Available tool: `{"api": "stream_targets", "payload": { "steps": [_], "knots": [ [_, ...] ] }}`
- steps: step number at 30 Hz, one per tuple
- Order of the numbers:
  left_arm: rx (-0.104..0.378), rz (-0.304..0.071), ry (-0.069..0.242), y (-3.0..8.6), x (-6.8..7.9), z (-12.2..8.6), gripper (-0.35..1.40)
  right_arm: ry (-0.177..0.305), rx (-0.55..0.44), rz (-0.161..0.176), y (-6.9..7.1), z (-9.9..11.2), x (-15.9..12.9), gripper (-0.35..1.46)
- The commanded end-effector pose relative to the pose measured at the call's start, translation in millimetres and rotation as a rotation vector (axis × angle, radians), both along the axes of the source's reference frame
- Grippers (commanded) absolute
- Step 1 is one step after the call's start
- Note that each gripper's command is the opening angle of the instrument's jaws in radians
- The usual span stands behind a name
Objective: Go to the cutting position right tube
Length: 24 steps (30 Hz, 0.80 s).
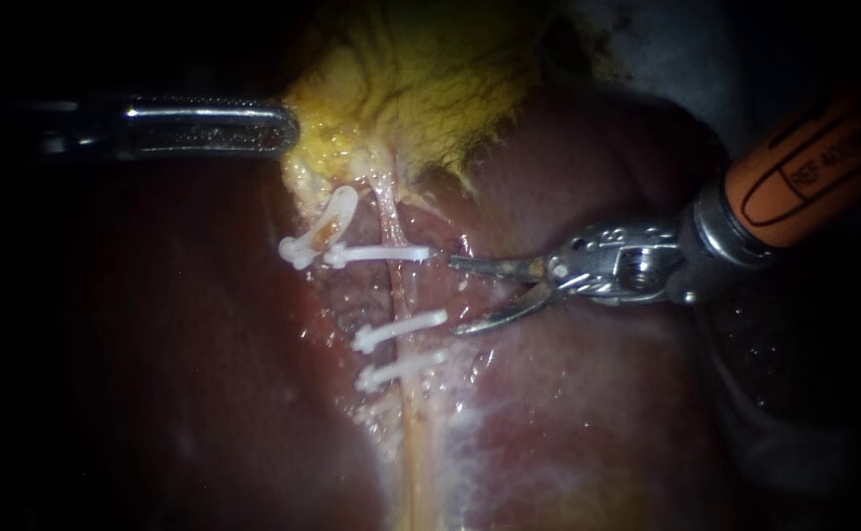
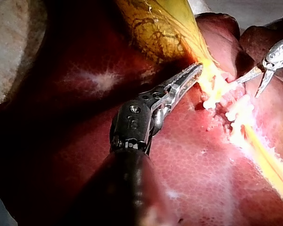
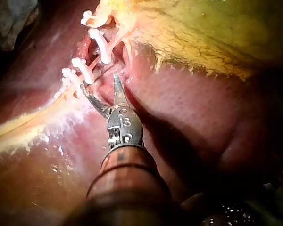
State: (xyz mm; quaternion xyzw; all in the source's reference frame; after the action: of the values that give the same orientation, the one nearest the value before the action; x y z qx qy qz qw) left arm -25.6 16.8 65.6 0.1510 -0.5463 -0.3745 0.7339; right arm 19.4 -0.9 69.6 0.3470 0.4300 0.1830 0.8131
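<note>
Right instrument point(image 1: 453, 295) enters from the right. Its end effector is released, blades parted, just right of the right tube point(image 1: 389, 214) and not around it, level with the gap between upper clip point(image 1: 381, 254) and middle clip point(image 1: 399, 329). Left instrument point(image 1: 289, 128) end effector is clenched on the gallbladder point(image 1: 421, 88) edge. The liver point(image 1: 598, 413) lies beneath.

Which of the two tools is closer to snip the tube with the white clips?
Right. The right instrument, jaws open, sits beside the tube between its clips; the left instrument is off at the gallbladder.
</note>
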Motion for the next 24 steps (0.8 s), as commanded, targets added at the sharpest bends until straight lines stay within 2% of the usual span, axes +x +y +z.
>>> {"api": "stream_targets", "payload": {
  "steps": [1,6,11,14,20,24],
  "knots": [
    [0.000,0.000,0.000,0.0,0.0,0.0,-0.35,0.009,0.015,0.004,0.0,0.3,0.4,1.31],
    [0.000,0.000,0.000,-0.1,0.0,-0.1,-0.35,0.052,0.084,0.017,0.7,1.7,2.0,1.31],
    [0.000,0.000,0.000,-0.1,0.0,-0.1,-0.35,0.106,0.149,0.009,1.3,3.4,4.2,1.30],
    [0.000,0.000,0.000,-0.1,0.0,-0.1,-0.35,0.155,0.186,0.003,1.2,4.2,5.3,1.30],
    [0.000,-0.001,0.001,-0.1,-0.1,-0.1,-0.35,0.249,0.223,-0.037,0.5,4.9,6.5,1.28],
    [0.000,-0.001,0.001,-0.1,-0.1,-0.1,-0.35,0.302,0.236,-0.069,0.2,5.1,7.2,1.18]
  ]
}}
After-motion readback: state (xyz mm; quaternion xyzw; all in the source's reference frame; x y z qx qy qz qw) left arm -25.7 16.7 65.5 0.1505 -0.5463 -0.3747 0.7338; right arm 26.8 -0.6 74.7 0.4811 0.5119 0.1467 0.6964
